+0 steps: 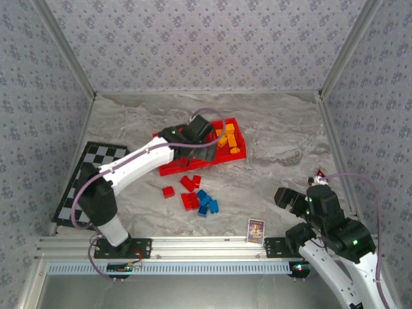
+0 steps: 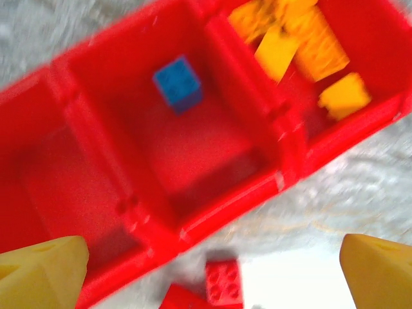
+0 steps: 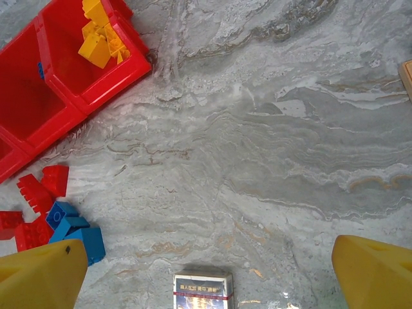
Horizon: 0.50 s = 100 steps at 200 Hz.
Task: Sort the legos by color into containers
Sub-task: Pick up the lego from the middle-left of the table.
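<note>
The red tray [image 1: 171, 170] lies slantwise at mid-table. My left gripper [image 1: 207, 138] hovers open over its middle compartment, nothing between the yellow fingertips [image 2: 45, 273]. In the left wrist view one blue lego [image 2: 177, 84] lies in that middle compartment, several orange legos [image 2: 302, 48] fill the right one, and the left compartment [image 2: 58, 180] holds nothing. Loose red legos [image 1: 188, 184] and blue legos [image 1: 206, 205] lie on the table in front of the tray. My right gripper [image 1: 287, 199] stands open and empty at the near right, above bare table [image 3: 209, 270].
A small picture card [image 1: 255, 230] stands near the front edge, just below my right gripper [image 3: 203, 291]. A black-and-white checkered board [image 1: 90, 174] lies at the left. Walls close in the table on three sides. Bare marbled surface stretches right of the tray.
</note>
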Available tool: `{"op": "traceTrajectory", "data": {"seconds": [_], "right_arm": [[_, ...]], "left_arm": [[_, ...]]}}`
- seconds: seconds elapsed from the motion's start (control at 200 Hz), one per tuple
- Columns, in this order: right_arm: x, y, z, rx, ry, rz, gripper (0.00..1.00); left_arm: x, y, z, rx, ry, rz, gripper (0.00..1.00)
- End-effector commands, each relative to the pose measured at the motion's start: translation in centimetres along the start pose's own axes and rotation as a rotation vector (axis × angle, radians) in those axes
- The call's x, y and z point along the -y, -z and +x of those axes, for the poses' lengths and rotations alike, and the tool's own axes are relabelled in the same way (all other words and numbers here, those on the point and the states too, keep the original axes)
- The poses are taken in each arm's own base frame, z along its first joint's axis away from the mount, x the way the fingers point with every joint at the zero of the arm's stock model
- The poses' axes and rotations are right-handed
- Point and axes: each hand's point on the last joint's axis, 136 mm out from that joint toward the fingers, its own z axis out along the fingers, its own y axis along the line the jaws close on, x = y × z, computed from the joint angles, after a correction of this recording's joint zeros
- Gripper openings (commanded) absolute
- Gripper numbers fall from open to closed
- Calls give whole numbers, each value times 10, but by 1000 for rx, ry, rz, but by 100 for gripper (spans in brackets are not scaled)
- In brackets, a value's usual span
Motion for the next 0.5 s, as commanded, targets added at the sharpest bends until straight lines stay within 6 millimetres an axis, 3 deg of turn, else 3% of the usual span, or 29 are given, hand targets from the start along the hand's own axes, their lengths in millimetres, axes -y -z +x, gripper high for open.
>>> {"op": "traceTrajectory", "data": {"seconds": [0.0,0.115,0.495], "right_arm": [[-2,4,-5,20,-16,-10,100],[-4,2,-6,19,-18,-13,100],[-4,0,-5,8,-16,-5,100]], "left_arm": [[-15,9,24,11,176,-17,97],[-27,11,59,-7,277,-26,96],[-82,12,123,-81,319,-224,97]]}}
